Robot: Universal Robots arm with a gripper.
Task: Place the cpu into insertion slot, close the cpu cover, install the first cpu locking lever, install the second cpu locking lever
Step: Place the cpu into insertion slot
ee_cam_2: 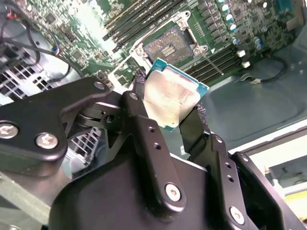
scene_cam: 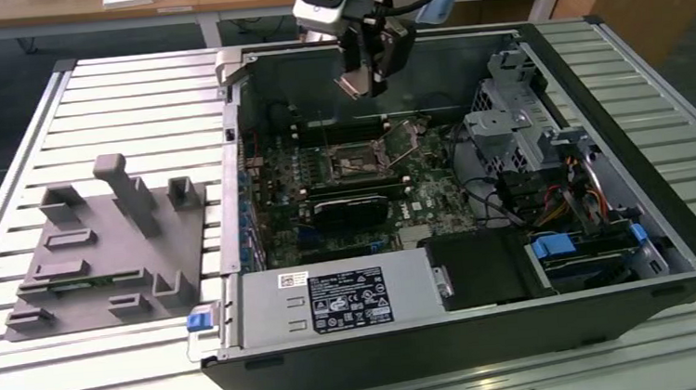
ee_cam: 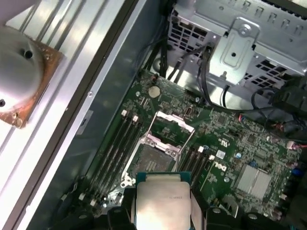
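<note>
1. Your gripper (ee_cam_2: 169, 98) is clamped on the cpu (ee_cam: 160, 203) by two opposite edges. The chip is slightly oblong, so it has a long axis. It hangs tilted, with its silver top showing in both wrist views.
2. It sits in the air over the open computer case (scene_cam: 398, 359), well apart from the insertion slot (ee_cam: 153, 165). The slot lies bare, with the cpu cover (ee_cam: 177, 122) swung up.
3. Memory slots (ee_cam: 115, 143) flank the slot closely, and a drive cage (scene_cam: 511, 131) stands toward the exterior view's right.
4. The case lies on a slatted metal surface (scene_cam: 128, 91), beside a grey fixture (scene_cam: 104, 251).
</note>
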